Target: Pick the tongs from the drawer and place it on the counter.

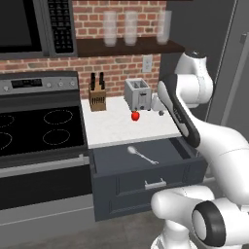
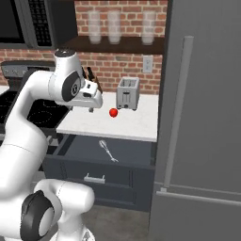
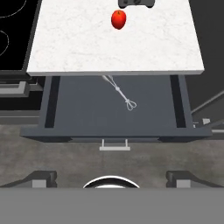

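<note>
The dark slate-grey drawer (image 1: 146, 181) (image 2: 80, 151) (image 3: 83, 111) stands pulled out below the white counter (image 1: 109, 127) (image 2: 92, 124) (image 3: 83, 43). Inside it the slim silvery tongs (image 1: 142, 155) (image 2: 108, 150) (image 3: 120, 92) lie flat and diagonal, their far end tucked under the counter's edge. My gripper (image 1: 161, 112) (image 2: 91, 108) (image 3: 113, 179) hangs high in front of the counter, well above the drawer. It is open, its fingertips (image 3: 41, 178) wide apart with nothing between them.
A small red fruit (image 1: 135, 115) (image 2: 113, 113) (image 3: 118, 19) sits on the counter before a silver toaster (image 1: 137, 93) (image 2: 127, 92). A knife block (image 1: 97, 98) stands at the back left. A black stovetop (image 1: 39, 129) lies left; a tall grey fridge (image 2: 202, 117) stands right.
</note>
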You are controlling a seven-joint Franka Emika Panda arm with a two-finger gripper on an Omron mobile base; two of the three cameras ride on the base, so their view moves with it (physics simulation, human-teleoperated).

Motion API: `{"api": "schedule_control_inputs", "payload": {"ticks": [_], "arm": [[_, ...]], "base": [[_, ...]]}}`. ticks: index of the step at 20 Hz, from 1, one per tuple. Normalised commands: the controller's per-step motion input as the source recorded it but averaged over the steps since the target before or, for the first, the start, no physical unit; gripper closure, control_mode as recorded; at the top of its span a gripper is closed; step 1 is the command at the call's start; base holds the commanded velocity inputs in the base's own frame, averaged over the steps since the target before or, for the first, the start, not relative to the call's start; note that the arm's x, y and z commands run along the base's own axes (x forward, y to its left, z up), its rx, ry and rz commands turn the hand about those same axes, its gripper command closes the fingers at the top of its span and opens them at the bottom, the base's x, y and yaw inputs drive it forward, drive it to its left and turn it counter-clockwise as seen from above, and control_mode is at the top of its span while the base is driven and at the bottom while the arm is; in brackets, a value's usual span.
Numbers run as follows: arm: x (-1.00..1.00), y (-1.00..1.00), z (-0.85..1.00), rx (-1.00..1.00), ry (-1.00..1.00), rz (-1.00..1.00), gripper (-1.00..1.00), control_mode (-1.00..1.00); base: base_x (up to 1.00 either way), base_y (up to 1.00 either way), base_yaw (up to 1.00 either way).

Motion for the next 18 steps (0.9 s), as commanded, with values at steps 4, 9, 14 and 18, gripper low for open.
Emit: {"api": "schedule_control_inputs", "payload": {"ticks": [4,9,14,18], "arm": [[0.0,0.0,0.0,0.0,0.0,0.0,-1.0,1.0],[0.0,0.0,0.0,0.0,0.0,0.0,-1.0,1.0],[0.0,0.0,0.0,0.0,0.0,0.0,-1.0,1.0],[0.0,0.0,0.0,0.0,0.0,0.0,-1.0,1.0]], "base": [[0.0,0.22,0.01],[0.0,0.14,0.06],[0.0,0.03,0.03],[0.0,0.02,0.01]]}}
